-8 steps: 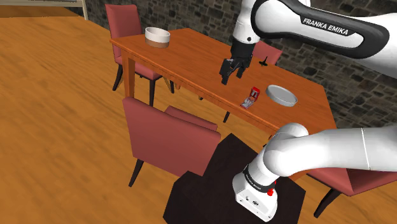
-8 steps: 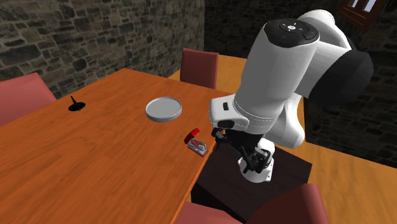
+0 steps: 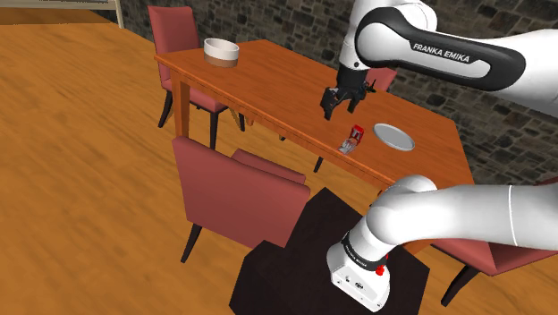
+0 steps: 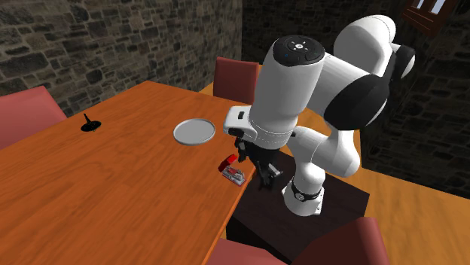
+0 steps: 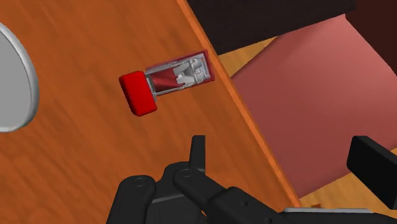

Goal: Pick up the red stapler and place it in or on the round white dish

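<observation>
gripper: fingers stand wide apart, nothing between them, nothing held. in the shoulder view the gripper hangs above the wooden table, clear of its surface, pointing down.

red stapler: lies flat on the table, ahead of the fingertips and off to one side of the gap between them, untouched. its red end points toward the dish, and its pale metal end points toward the table edge, which runs just beside it. in the second exterior view the stapler sits near the edge facing the stand.

round white dish: on the same table, near the stapler but apart from it, empty as far as can be seen.

red chair: below the table edge, beside the stapler.

assessment: the step in hand is the approach, and the grasp is not yet made. the next move calls for centring the gap over the stapler, setting the fingers across its narrow width, then lowering. the nearby edge leaves little margin for a nudge.
</observation>
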